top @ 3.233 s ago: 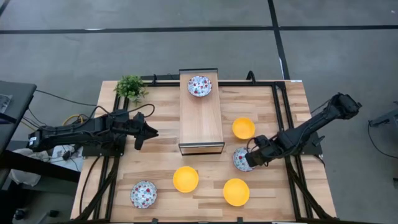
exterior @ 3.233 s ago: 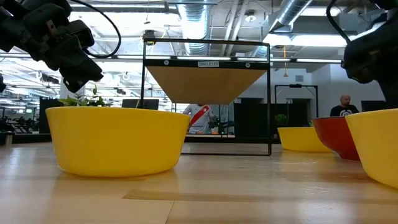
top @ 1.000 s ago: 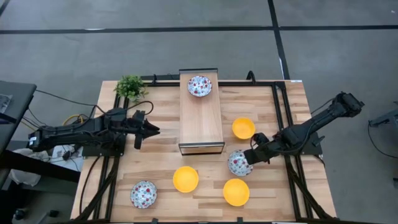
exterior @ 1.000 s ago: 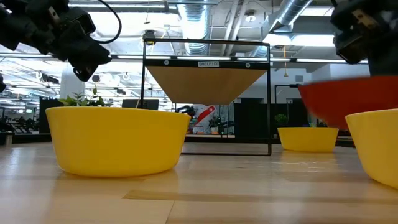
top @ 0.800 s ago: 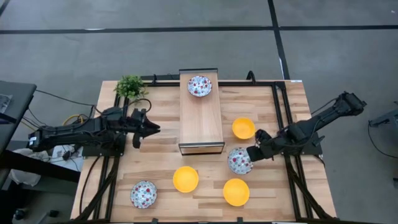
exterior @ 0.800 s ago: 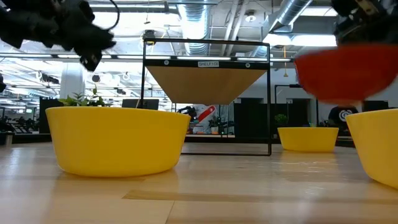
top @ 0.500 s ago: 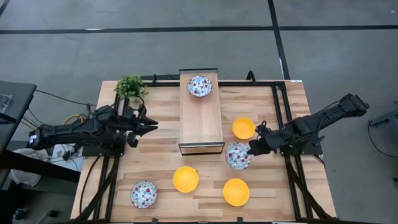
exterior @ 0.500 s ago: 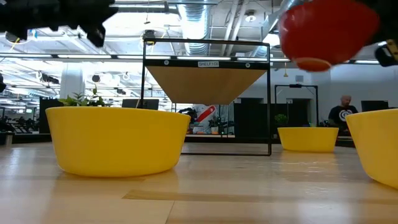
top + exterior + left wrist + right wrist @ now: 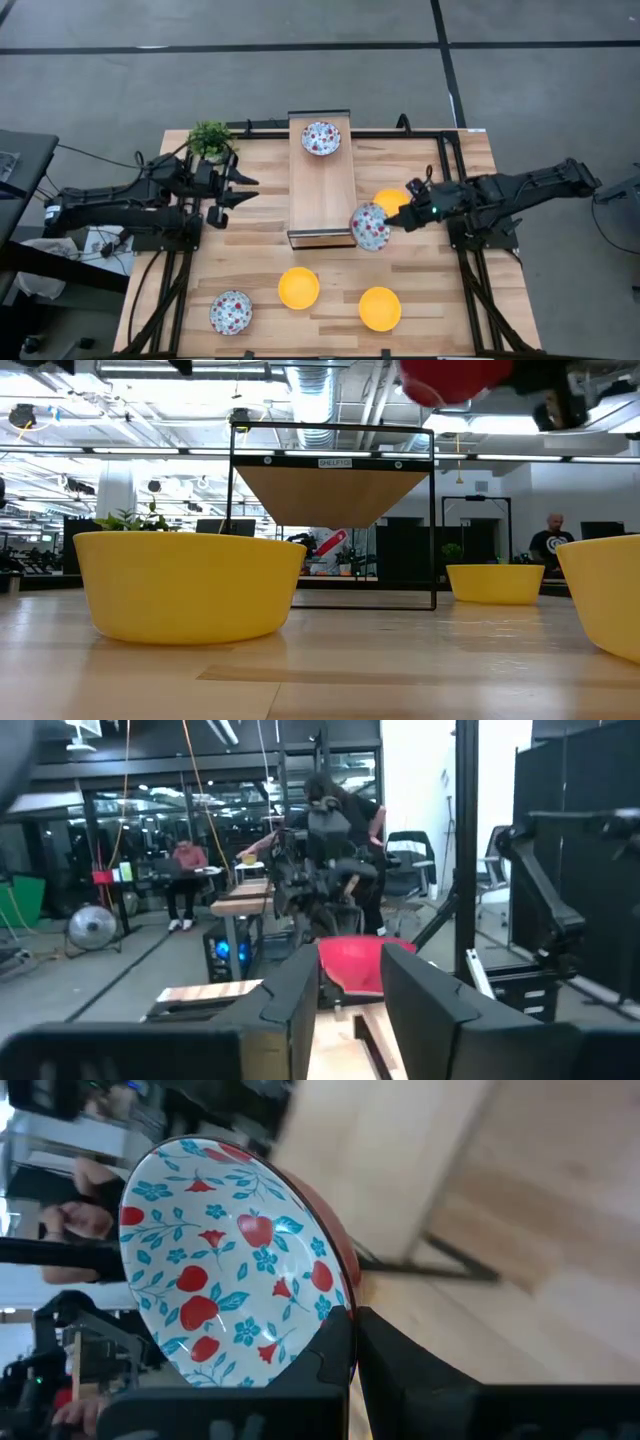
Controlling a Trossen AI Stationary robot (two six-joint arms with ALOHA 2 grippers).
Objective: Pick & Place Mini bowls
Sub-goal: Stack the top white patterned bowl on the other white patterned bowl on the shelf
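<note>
— Where's the patterned bowl [image 9: 370,227]?

— In the air at the near right corner of the wooden shelf [image 9: 322,180], tipped on edge. The right gripper [image 9: 395,221] pinches its rim at three o'clock, fingers pressed tight on it.

— The other bowls?

— Another patterned one [image 9: 321,137] sits on the shelf's far end. A yellow bowl [image 9: 299,288] rests at seven o'clock from the held one.

— And the left gripper [image 9: 238,188]?

— At nine o'clock of the shelf, fingers spread, holding nothing.
</note>
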